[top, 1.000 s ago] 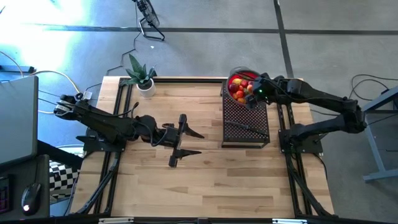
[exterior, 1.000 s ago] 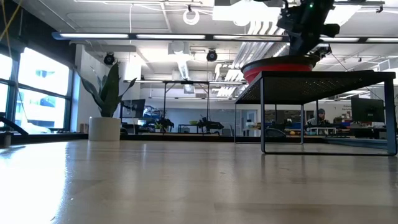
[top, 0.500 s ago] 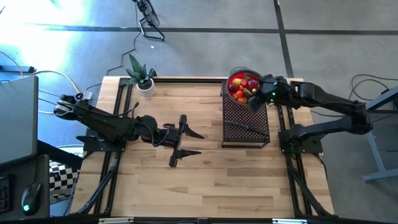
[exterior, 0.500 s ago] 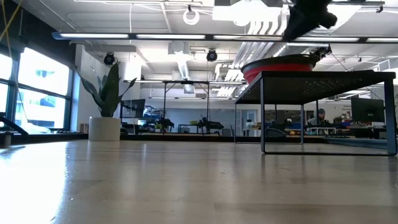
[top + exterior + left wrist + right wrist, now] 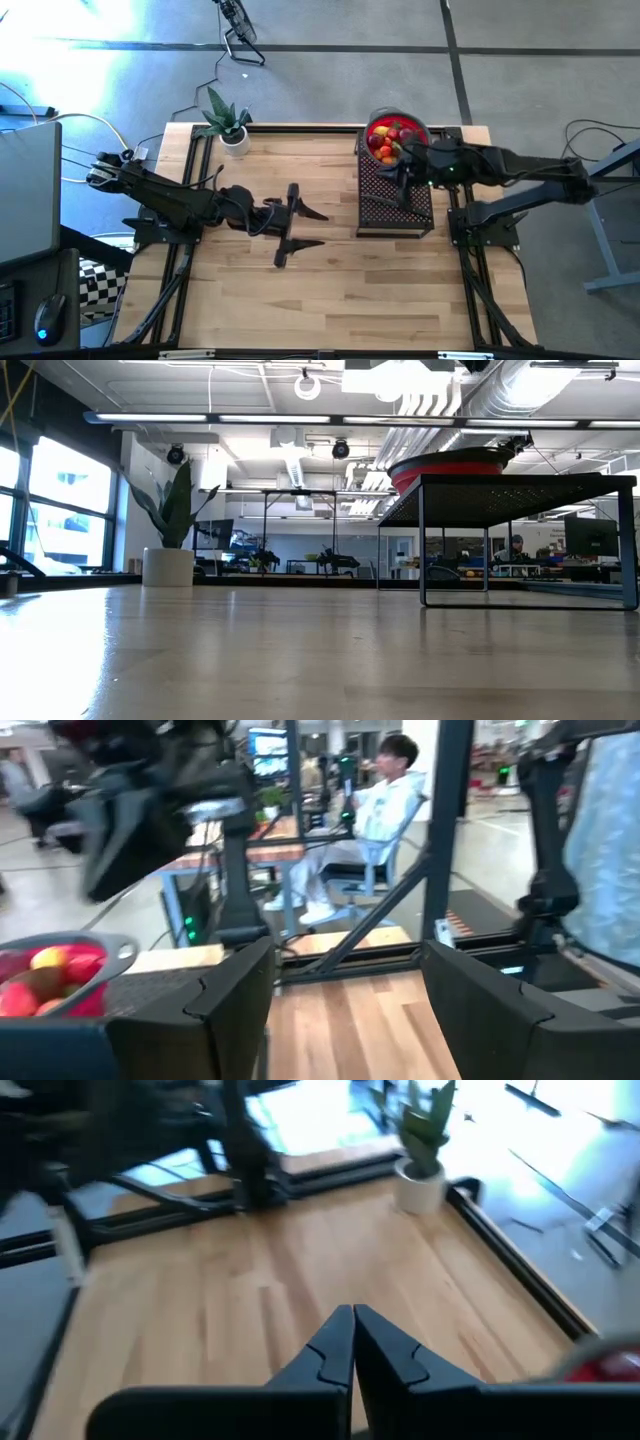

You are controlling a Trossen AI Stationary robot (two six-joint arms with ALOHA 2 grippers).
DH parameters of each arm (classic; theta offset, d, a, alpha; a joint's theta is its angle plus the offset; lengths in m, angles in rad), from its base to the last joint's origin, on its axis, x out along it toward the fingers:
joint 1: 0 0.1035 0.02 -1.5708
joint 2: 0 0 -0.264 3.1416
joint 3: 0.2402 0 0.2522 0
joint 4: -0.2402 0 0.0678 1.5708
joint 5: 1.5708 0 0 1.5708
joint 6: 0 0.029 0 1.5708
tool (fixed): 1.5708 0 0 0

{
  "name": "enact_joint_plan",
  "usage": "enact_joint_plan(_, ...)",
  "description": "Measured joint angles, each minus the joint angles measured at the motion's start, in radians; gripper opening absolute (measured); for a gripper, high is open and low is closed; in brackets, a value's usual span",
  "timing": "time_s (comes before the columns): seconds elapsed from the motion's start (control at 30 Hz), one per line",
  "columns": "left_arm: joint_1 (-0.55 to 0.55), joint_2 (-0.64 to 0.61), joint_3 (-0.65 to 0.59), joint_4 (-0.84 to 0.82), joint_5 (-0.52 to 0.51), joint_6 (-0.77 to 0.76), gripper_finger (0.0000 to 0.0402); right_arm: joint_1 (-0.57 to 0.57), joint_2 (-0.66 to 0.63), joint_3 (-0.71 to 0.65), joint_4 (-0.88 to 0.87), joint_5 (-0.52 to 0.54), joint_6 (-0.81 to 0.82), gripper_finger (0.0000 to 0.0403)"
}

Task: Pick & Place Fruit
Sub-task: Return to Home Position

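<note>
- fruit (image 5: 388,141) heaped in red bowl (image 5: 440,468) on shelf (image 5: 398,207), just beside right pincer (image 5: 352,1320); none seen loose on table (image 5: 250,300)
- right pincer clenched, empty; left pincer (image 5: 345,975) released, empty; placing looks done

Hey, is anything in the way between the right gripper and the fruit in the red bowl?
Nothing visible does. The right gripper, jaws shut, hangs over the mesh shelf right beside the red bowl holding the fruit, facing out across the table. The left gripper waits open at mid-table.
</note>
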Motion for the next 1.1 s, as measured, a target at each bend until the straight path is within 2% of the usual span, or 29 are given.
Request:
enact_joint_plan(0.17,0.0,0.0,0.0,-0.017,-0.065,0.001,0.0214,0.061,0.0,0.0,0.057,-0.018,-0.031,0.0003)
enact_joint_plan(0.3,0.0,0.0,0.0,-0.025,-0.072,0.013,0.0163,0.097,0.0,0.0,0.092,-0.022,-0.059,0.0003)
enact_joint_plan(0.43,0.0,0.0,0.0,-0.025,-0.072,0.031,0.0106,0.119,0.009,0.0,0.105,-0.07,-0.077,0.0003)
enact_joint_plan(0.67,0.0,-0.02,0.001,-0.071,-0.072,0.033,0.0012,0.149,0.058,0.0,0.14,-0.073,-0.078,0.0003)
enact_joint_plan(0.9,0.0,-0.079,0.001,-0.159,-0.074,0.032,0.0011,0.149,0.093,-0.001,0.167,-0.149,-0.08,0.0003)
enact_joint_plan(1.1,0.0,-0.122,0.001,-0.247,-0.09,0.052,0.0002,0.148,0.094,-0.001,0.201,-0.148,-0.102,0.0003)
